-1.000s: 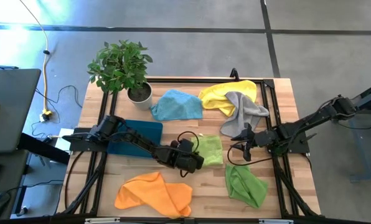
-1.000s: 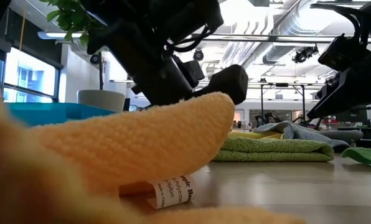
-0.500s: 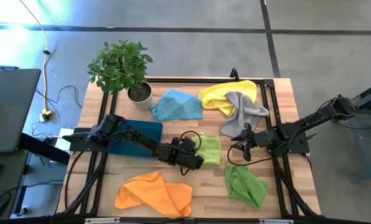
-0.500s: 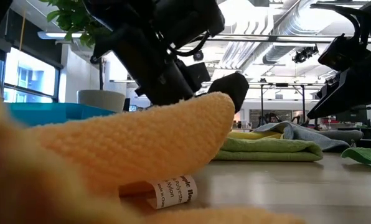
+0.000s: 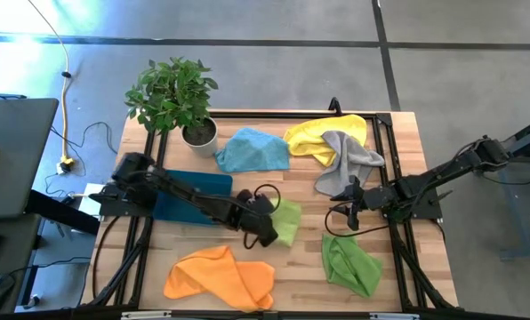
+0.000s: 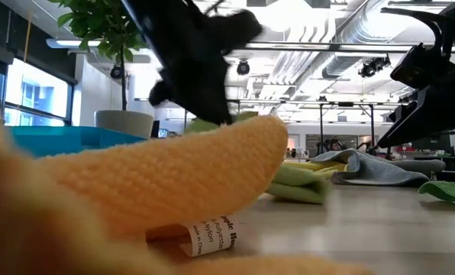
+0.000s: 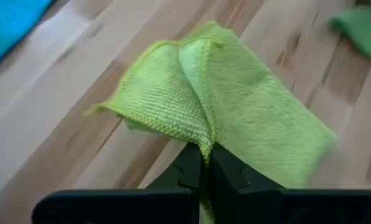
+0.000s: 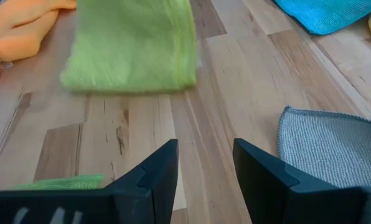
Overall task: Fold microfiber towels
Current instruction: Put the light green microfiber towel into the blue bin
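Observation:
A lime green microfiber towel (image 5: 286,220) lies at the table's middle, with my left gripper (image 5: 269,235) shut on its left, near side. In the left wrist view the towel (image 7: 248,106) rises in a ridge to the shut fingers (image 7: 205,157). My right gripper (image 5: 343,214) hovers open to the right of it, near the grey towel (image 5: 349,160), with nothing between its fingers (image 8: 204,163). Light blue (image 5: 252,149), yellow (image 5: 323,133) and orange (image 5: 219,276) towels and a darker green one (image 5: 349,265) lie flat on the table. My left gripper pinches a bunched ridge of the lime green towel (image 7: 203,138) between its two fingers, more than one layer. The fingers come slanting down from the table's left. The held part (image 6: 246,117) is raised off the table while the towel's right part (image 6: 300,185) rests on it.
A dark teal tray (image 5: 194,191) lies under the left arm. A potted plant (image 5: 174,98) stands at the far left corner. A black frame (image 5: 385,160) runs along the table's edges. The orange towel (image 6: 159,176) fills the low view's foreground.
My left gripper has shut on the lime green towel's left side, then risen and drawn back toward the table's left. The towel's held side has lifted and bunched, and the towel has slid a little leftward, showing narrower from above.

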You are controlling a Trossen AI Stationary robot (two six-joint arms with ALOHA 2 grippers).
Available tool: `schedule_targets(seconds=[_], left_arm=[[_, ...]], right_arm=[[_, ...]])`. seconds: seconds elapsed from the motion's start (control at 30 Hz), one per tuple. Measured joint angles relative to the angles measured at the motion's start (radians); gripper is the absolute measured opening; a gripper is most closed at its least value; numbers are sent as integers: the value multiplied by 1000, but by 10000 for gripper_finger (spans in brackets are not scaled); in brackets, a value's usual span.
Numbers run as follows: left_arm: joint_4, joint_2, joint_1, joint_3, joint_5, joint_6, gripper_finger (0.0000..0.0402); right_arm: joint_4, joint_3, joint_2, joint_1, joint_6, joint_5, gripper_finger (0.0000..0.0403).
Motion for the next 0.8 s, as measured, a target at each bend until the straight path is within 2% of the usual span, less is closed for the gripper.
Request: schedule_targets(seconds=[0.23,0.47,0.63,0.8], left_arm=[[-288,-153,2,0,-6,-48,2],[-609,-259,0,0,-8,-173,1],[-809,-296,-10,0,-15,-256,1],[-935,-291,-35,0,-31,-320,1]], right_arm=[[-1,0,0,0,0,0,146],[-19,0,3,0,0,0,146],[-48,-1,5,0,0,0,146],[-63,-1,12,0,0,0,146]])
